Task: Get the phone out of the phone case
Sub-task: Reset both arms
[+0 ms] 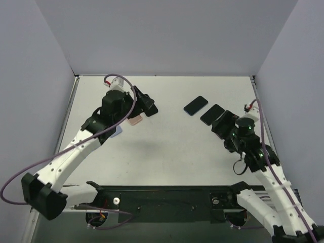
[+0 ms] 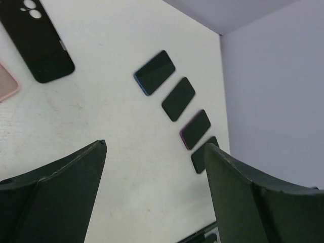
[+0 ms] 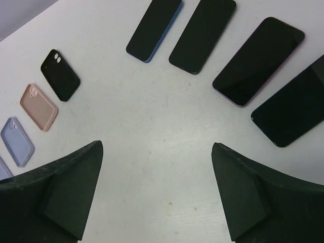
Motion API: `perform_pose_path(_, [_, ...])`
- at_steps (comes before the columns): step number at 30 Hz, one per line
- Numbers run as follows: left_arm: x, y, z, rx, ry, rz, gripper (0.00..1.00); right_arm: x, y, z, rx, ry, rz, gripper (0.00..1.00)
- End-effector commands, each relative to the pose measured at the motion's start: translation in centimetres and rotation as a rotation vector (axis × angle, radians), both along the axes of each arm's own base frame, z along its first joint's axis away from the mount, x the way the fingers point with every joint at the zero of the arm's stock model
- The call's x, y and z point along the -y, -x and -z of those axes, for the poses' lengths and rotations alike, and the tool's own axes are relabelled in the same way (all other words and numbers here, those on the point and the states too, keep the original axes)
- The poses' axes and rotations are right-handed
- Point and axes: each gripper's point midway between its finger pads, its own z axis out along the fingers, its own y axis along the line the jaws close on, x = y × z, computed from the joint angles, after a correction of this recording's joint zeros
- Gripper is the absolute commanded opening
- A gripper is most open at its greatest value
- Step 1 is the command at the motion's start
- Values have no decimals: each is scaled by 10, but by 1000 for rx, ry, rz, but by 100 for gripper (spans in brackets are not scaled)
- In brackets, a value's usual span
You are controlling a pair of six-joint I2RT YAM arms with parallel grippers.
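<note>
Several bare phones lie in a row at the back right: a blue-edged phone (image 3: 153, 28), a black one (image 3: 202, 34), a purple-edged one (image 3: 258, 61) and another black one (image 3: 293, 109). Apart from them on the left lie an empty black case (image 3: 60, 74), a pink case (image 3: 38, 107) and a lavender case (image 3: 17, 142). My left gripper (image 2: 154, 147) stands open over bare table, close to the black case (image 2: 43, 43). My right gripper (image 3: 157, 147) is open too, just short of the phones, with nothing between its fingers.
In the top view the left gripper (image 1: 144, 103) covers part of the black case, and the right gripper (image 1: 224, 124) hides two phones. Grey walls close in the table (image 1: 167, 152) at the back and both sides. A black rail (image 1: 167, 195) runs along the near edge.
</note>
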Motion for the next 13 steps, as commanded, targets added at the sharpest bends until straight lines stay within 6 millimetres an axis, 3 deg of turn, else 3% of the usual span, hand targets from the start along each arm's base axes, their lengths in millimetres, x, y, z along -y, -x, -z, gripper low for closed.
perform_pose_path(1, [-21, 43, -32, 144, -44, -21, 88, 25, 59, 9, -58, 137, -36, 84])
perform_pose_path(2, [-25, 56, -45, 182, -21, -16, 88, 26, 64, 2, -33, 130, -41, 84])
perform_pose_path(3, [-29, 63, -43, 186, -20, -14, 88, 26, 73, -10, 14, 107, -62, 84])
perform_pose_path(4, [-36, 75, -57, 230, 5, -14, 88, 26, 77, -16, 39, 108, -73, 84])
perform_pose_path(5, [-39, 80, -53, 232, -2, -12, 88, 29, 84, -28, 88, 93, -77, 85])
perform_pose_path(6, [-47, 90, -65, 267, 14, -21, 88, 31, 89, -37, 131, 89, -83, 85])
perform_pose_path(13, [-82, 125, -84, 349, -1, -50, 88, 43, 103, -79, 308, 84, -63, 87])
